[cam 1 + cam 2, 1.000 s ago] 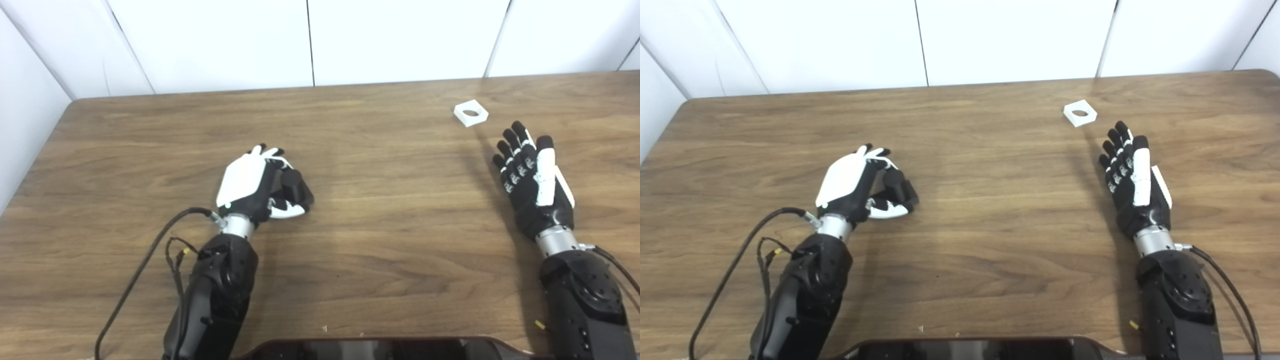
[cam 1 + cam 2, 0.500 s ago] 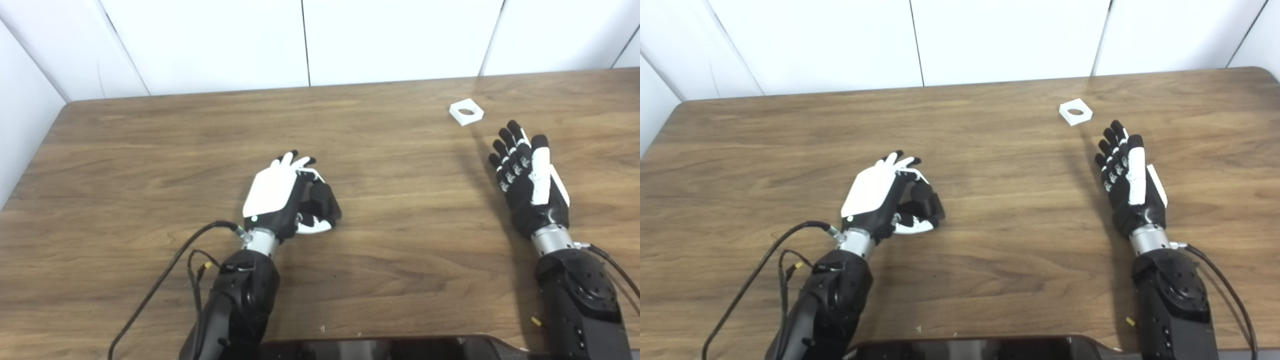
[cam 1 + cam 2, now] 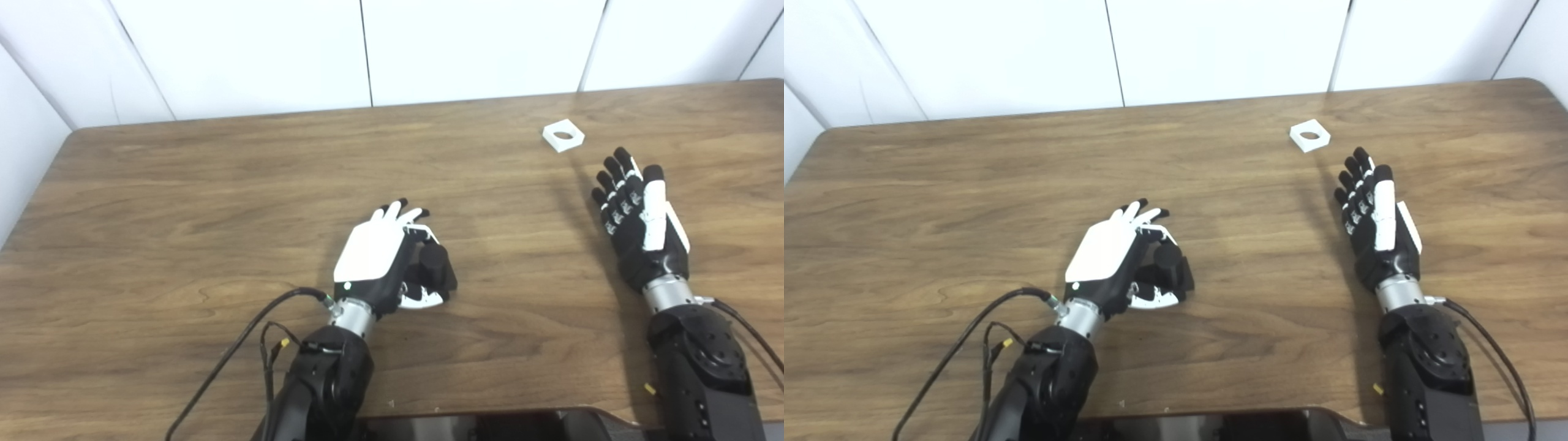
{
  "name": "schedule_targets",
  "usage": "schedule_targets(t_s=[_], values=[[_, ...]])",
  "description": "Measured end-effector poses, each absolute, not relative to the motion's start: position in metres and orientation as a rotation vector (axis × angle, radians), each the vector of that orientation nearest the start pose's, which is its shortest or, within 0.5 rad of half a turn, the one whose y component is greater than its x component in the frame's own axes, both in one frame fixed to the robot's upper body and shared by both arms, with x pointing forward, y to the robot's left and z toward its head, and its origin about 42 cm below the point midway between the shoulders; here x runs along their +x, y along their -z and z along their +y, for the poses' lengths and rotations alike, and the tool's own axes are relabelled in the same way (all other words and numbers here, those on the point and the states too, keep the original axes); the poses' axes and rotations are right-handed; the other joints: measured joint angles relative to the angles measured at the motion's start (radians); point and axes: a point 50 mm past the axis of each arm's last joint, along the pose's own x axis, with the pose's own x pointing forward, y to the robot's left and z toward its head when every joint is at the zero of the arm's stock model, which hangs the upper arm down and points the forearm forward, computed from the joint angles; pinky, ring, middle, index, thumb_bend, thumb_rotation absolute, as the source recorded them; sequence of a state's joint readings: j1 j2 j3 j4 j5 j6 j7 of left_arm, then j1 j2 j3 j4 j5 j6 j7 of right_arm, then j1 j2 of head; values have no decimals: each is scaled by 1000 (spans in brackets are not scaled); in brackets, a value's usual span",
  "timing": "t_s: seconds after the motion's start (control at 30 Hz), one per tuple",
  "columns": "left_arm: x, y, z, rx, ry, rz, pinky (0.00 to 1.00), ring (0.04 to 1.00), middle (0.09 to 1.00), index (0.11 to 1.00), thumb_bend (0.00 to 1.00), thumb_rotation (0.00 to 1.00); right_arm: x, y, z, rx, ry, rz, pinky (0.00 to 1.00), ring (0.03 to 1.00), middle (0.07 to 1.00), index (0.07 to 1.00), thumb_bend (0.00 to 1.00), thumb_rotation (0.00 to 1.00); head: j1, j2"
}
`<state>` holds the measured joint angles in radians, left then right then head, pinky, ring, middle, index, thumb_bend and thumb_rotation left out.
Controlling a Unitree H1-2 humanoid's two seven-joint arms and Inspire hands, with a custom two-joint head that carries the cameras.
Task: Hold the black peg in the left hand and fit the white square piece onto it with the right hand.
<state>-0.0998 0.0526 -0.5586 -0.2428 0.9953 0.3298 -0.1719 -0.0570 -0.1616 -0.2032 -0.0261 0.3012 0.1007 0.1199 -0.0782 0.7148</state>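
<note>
At mid-counter (image 3: 184, 202), the left robot hand (image 3: 383, 260) curls around the black peg (image 3: 433, 269), apparently steadying it to receive its mate. Well apart, the right robot hand (image 3: 640, 220) hovers above the counter, fingers spread and empty, just short of the white square piece (image 3: 563, 135) near the counter's far edge.

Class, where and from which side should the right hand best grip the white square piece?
Probably by two opposite outer edges, coming from above: the white square piece lies flat on the table, hole upward, just beyond the open right hand. That keeps the hole clear for the peg.
</note>
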Motion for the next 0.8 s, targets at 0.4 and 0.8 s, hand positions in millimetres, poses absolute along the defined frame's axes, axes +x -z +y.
schedule_targets(t_s=[0.4,0.8], values=[[269,-159,69,1014,396,-203,995,1000,906,491,515,71,298,-125,-309,145,47,-34,1000,1000,1000,1000,621,1000,8,2],[271,-159,67,1001,389,-190,999,1000,915,620,753,170,298,-126,-311,161,43,-38,1000,1000,1000,1000,619,1000,18,-6]])
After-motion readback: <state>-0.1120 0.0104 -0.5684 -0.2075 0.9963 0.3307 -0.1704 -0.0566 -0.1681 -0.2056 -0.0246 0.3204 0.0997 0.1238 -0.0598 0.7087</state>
